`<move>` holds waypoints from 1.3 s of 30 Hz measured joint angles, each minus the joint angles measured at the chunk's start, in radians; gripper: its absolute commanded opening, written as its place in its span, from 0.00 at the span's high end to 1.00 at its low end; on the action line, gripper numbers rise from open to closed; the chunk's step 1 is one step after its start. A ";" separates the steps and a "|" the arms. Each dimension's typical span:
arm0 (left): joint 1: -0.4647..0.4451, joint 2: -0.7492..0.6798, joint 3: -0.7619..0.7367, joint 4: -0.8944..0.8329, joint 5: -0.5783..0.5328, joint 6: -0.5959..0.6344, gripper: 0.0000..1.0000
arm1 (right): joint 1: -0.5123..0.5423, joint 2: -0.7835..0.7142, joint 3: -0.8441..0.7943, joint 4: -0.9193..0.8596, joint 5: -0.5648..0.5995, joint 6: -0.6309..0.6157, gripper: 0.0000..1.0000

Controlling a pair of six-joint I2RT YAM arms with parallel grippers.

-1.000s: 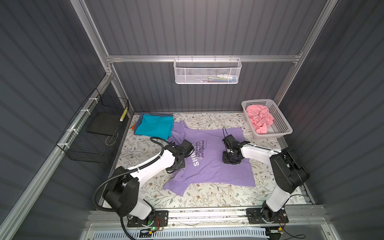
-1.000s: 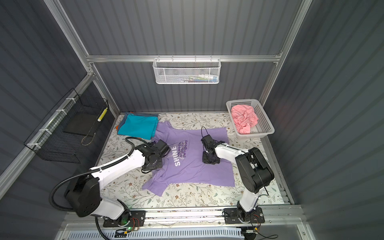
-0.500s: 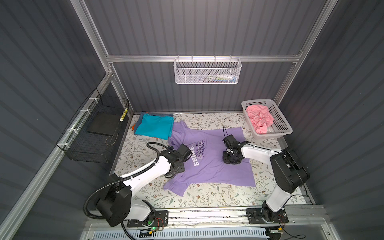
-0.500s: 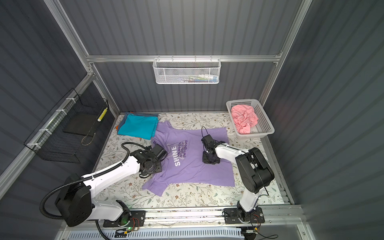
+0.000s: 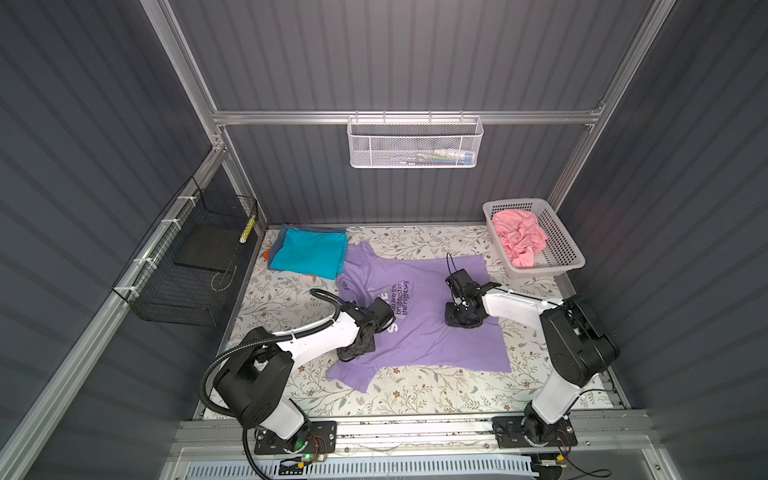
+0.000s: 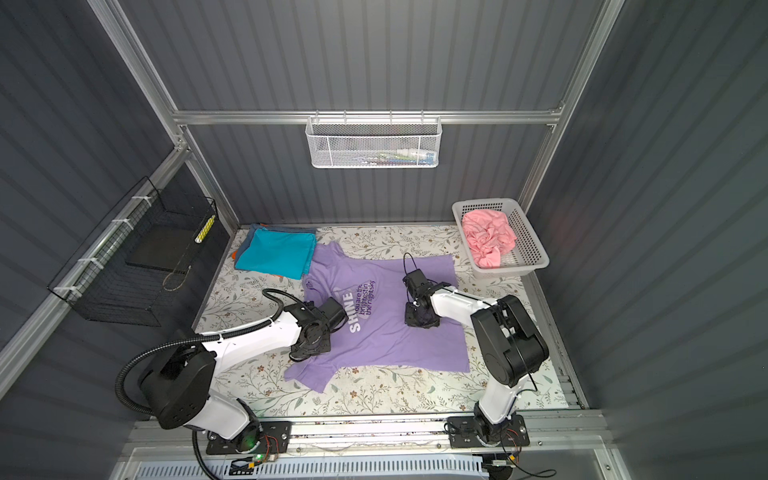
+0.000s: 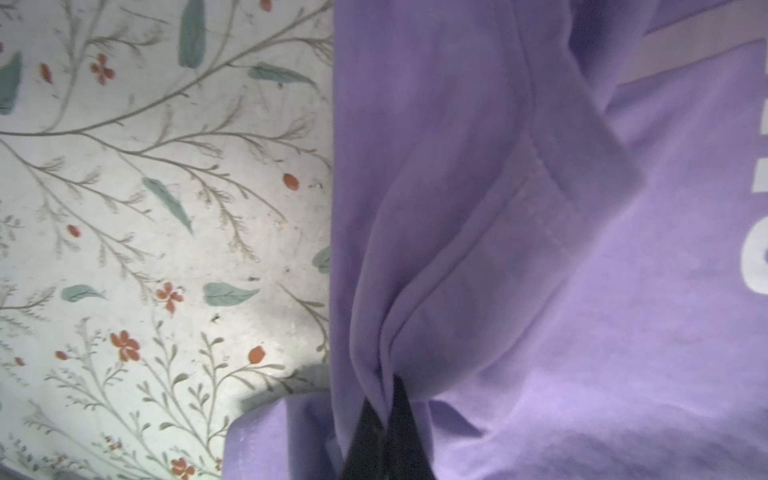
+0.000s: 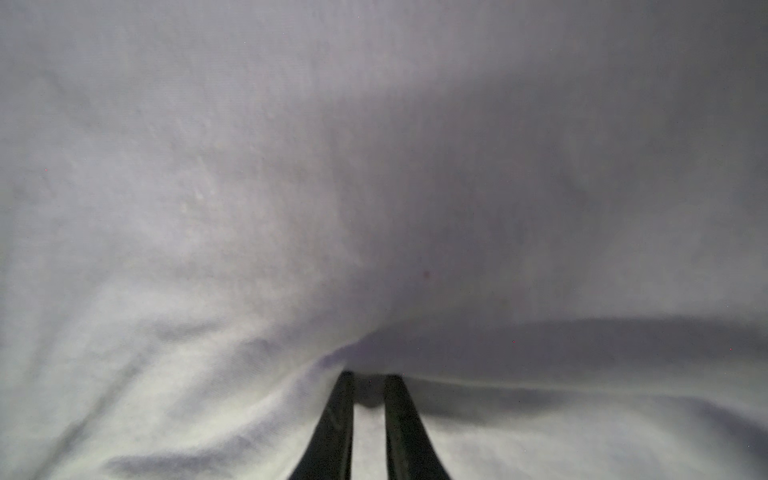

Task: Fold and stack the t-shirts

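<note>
**The left gripper pinches the lavender t-shirt on the desk**

The lavender t-shirt (image 5: 428,332) lies spread print-up in the middle of the flowered desk (image 5: 415,395), with its collar to the left and its hem to the right. The left gripper (image 5: 349,354) is down at the shirt's left edge, just beyond the near sleeve. In the left wrist view its fingers (image 7: 399,419) are pressed together on a gathered fold of the lavender cloth. The right gripper (image 5: 461,320) points down onto the right half of the shirt. In the right wrist view its fingers (image 8: 338,415) stand close together with a narrow gap, their tips resting at a small raised ridge of the cloth.

A folded teal t-shirt (image 5: 309,253) tops a pile in the far left corner, touching the lavender shirt's far sleeve. Blue-grey and orange edges show beneath it. A crumpled pink t-shirt (image 5: 519,237) sits in the white basket (image 5: 569,257) at the far right.
</note>
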 measured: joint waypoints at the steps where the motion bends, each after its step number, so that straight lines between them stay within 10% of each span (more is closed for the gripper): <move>1: 0.000 -0.021 0.000 -0.016 -0.014 -0.009 1.00 | 0.000 -0.001 -0.002 0.002 0.000 0.001 0.81; 10: 0.082 -0.303 -0.250 -0.048 -0.027 -0.193 0.98 | -0.005 -0.006 -0.010 0.012 -0.010 0.011 0.81; 14: 0.151 -0.457 -0.383 -0.052 0.019 -0.274 0.51 | -0.013 -0.013 -0.023 0.031 -0.026 0.014 0.81; 19: 0.169 -0.537 -0.379 -0.104 0.013 -0.310 0.38 | -0.036 -0.042 -0.064 0.070 -0.048 0.019 0.80; 39: 0.187 0.045 0.080 0.167 -0.037 0.053 0.34 | -0.124 -0.275 -0.238 0.046 -0.071 0.105 0.79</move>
